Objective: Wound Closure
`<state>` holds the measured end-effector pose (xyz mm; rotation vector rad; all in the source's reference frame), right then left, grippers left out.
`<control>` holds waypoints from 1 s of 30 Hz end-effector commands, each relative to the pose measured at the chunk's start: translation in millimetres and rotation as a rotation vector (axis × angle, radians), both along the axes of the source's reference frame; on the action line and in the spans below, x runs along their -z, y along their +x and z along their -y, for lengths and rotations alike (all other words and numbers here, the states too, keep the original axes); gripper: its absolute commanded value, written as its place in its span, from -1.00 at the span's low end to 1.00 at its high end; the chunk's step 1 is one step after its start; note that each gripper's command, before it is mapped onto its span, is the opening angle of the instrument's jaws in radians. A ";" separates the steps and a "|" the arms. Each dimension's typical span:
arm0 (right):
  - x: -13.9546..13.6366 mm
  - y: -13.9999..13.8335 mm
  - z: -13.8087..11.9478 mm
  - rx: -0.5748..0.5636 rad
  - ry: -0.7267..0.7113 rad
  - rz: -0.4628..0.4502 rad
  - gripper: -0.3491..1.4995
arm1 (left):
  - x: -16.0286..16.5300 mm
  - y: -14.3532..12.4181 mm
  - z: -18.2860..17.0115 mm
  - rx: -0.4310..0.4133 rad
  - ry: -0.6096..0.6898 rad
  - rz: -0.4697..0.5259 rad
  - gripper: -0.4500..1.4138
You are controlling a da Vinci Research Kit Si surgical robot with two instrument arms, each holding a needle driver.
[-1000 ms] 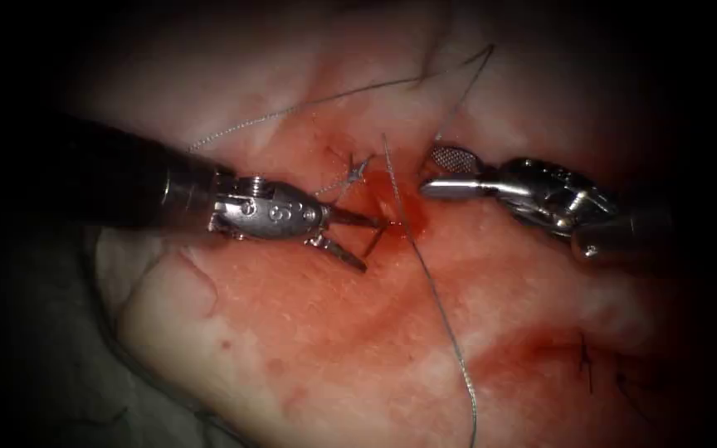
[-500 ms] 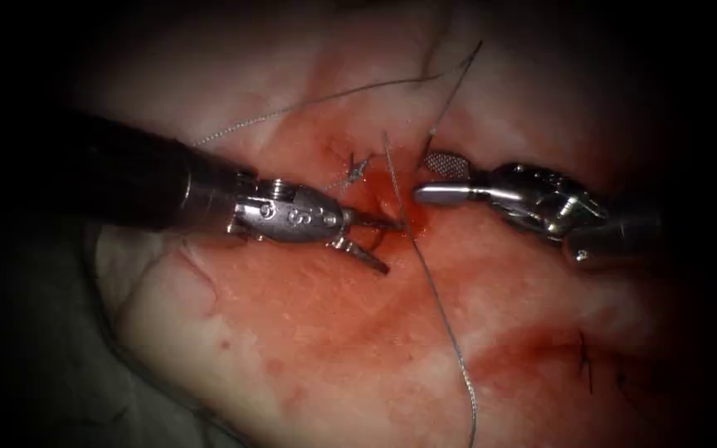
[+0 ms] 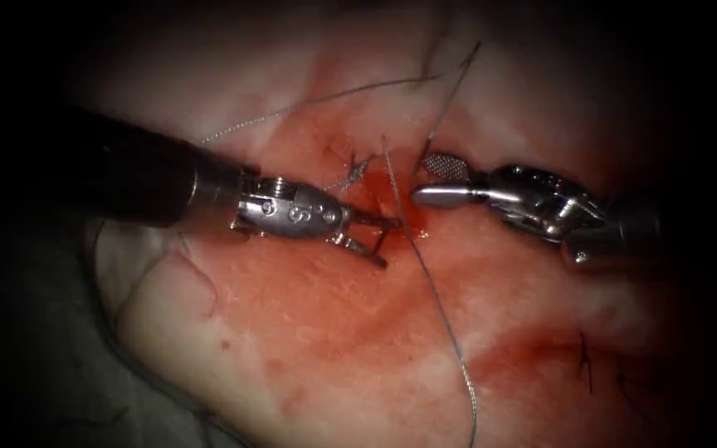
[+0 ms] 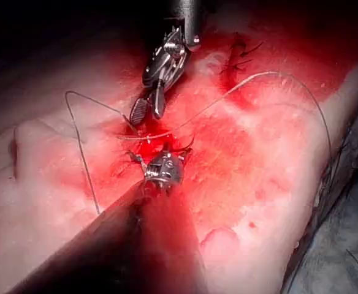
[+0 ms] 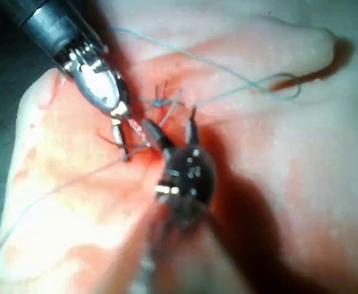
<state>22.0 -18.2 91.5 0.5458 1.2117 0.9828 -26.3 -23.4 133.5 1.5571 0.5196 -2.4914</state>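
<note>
My left tool (image 3: 388, 241) lies low over the tissue (image 3: 292, 348), left of the cut (image 3: 393, 199), its jaws spread and holding nothing. A short stretch of the needle (image 3: 382, 242) stands between their tips, the rest seemingly buried in the tissue. Its visible axis runs across the jaws rather than along them. My right tool (image 3: 423, 179) faces in from across the cut, farther from the needle, jaws parted and empty. The thread (image 3: 443, 309) runs down between the two.
</note>
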 end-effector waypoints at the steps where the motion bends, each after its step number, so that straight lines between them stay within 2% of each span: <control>1: -0.5 0.6 0.6 0.001 0.001 -0.004 0.49 | -0.5 -0.5 0.4 0.000 0.002 0.001 -0.12; 5: -0.5 0.6 0.6 -0.001 0.001 -0.002 0.47 | -0.2 -0.6 0.1 -0.005 0.005 0.006 -0.34; 7: -0.5 0.5 0.6 -0.004 0.001 -0.001 0.45 | 0.1 -0.5 0.0 -0.006 0.008 0.008 -0.57; 8: -0.5 0.5 0.5 -0.003 0.001 -0.001 0.45 | 0.5 -0.4 0.1 -0.011 0.006 0.013 -0.86; 9: -0.5 0.4 0.5 -0.006 0.000 0.001 0.45 | 0.7 -0.4 0.1 -0.009 0.012 0.012 -1.00; 18: -0.4 0.0 0.5 -0.005 0.000 0.001 0.45 | 5.0 -1.2 0.1 0.042 0.190 0.001 -1.00; 21: -0.3 -0.2 0.5 -0.004 0.001 0.000 0.45 | 7.3 -1.5 1.2 0.014 0.270 0.042 -1.00; 30: -0.2 -0.5 0.6 -0.001 0.002 -0.002 0.45 | 12.1 -2.0 2.3 -0.032 0.370 0.075 -1.00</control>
